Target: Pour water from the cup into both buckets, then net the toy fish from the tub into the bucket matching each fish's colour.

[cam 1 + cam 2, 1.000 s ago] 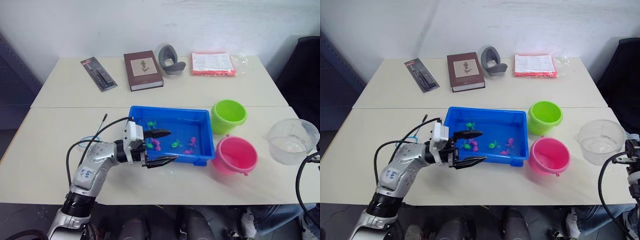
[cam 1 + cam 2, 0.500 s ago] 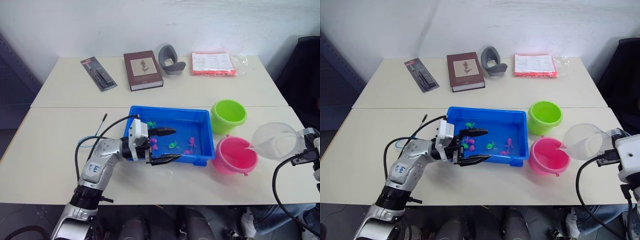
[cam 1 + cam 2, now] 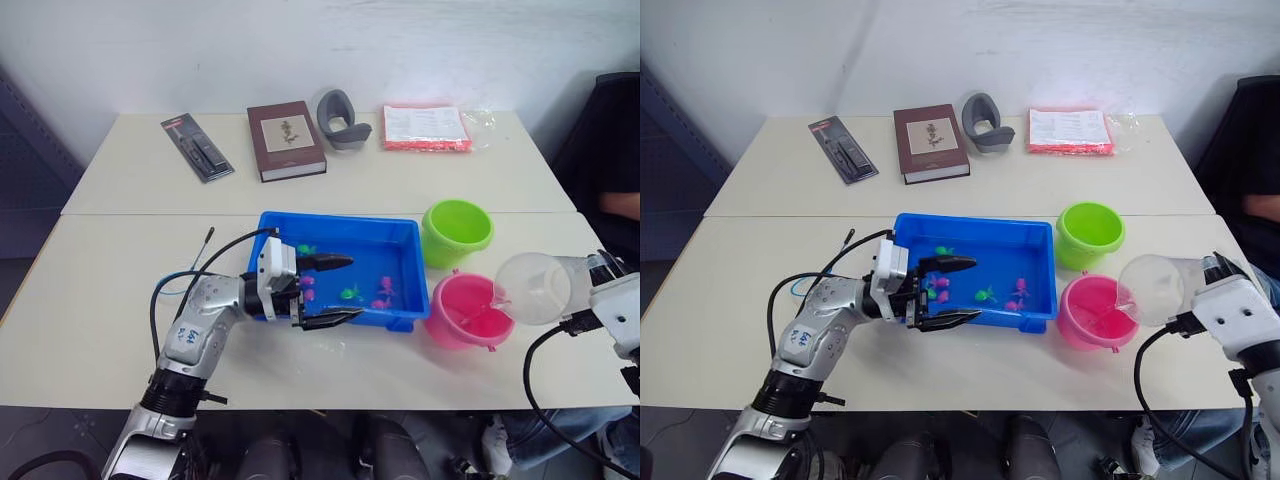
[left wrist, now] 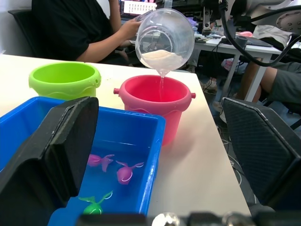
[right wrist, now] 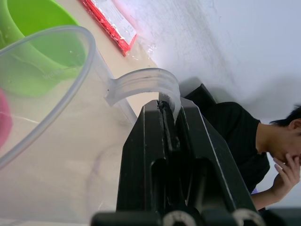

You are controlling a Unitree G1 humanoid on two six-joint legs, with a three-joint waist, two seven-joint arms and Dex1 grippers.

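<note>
The clear cup hangs tilted over the pink bucket, and a thin stream of water falls from its lip into the bucket. My right gripper is shut on the cup's handle. The lime green bucket stands just behind the pink one. Left of both lies the blue tub with pink toy fish and green toy fish. My left gripper is open over the tub's front left part, holding nothing. The net's dark handle lies left of the tub, its hoop partly behind my left arm.
On the far table lie a brown book, a grey curved object, a red-edged packet and a carded tool. A person in black sits beyond the table's right end, by a black chair.
My right arm has lifted the cup off the table, carried it left and tipped it over the pink bucket. My left gripper has shifted slightly right over the tub.
</note>
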